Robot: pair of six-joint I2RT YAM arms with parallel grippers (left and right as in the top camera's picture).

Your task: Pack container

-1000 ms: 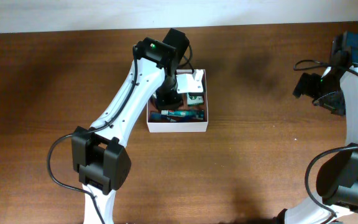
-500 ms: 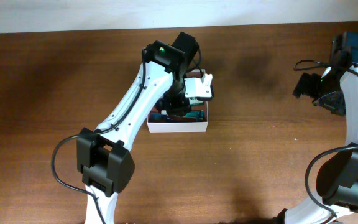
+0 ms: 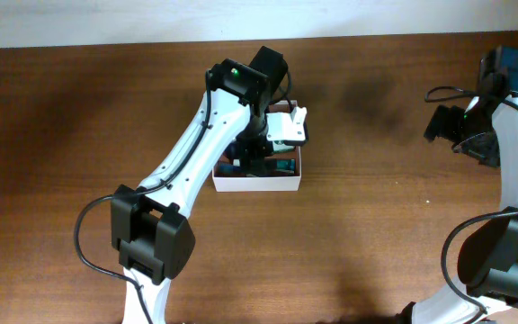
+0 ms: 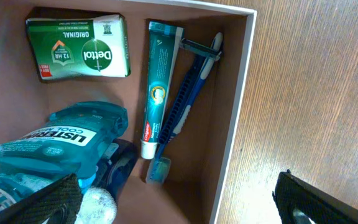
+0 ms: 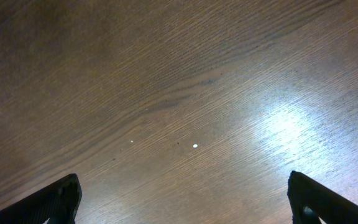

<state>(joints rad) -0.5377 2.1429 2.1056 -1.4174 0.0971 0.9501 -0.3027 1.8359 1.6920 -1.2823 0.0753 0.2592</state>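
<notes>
The container (image 3: 257,184) is a white-walled square box at the table's middle. In the left wrist view its white wall (image 4: 236,112) and pinkish-brown floor show. In it lie a green Dettol soap (image 4: 79,55), a teal toothpaste tube (image 4: 157,87), a blue razor (image 4: 188,93) and a teal Listerine bottle (image 4: 55,149). My left gripper (image 4: 179,208) is open and empty above the box; one finger is over the bottle, the other outside the wall. In the overhead view the left gripper (image 3: 275,144) is largely hidden by its arm. My right gripper (image 5: 185,199) is open and empty over bare wood.
The right arm (image 3: 464,124) hovers near the table's far right, well away from the box. The brown wooden table (image 3: 376,225) runs to a pale wall along its back edge.
A second ago my left wrist shifted a little to the right over the box and turned; in the last half second it has kept moving slightly. The right arm has not moved.
</notes>
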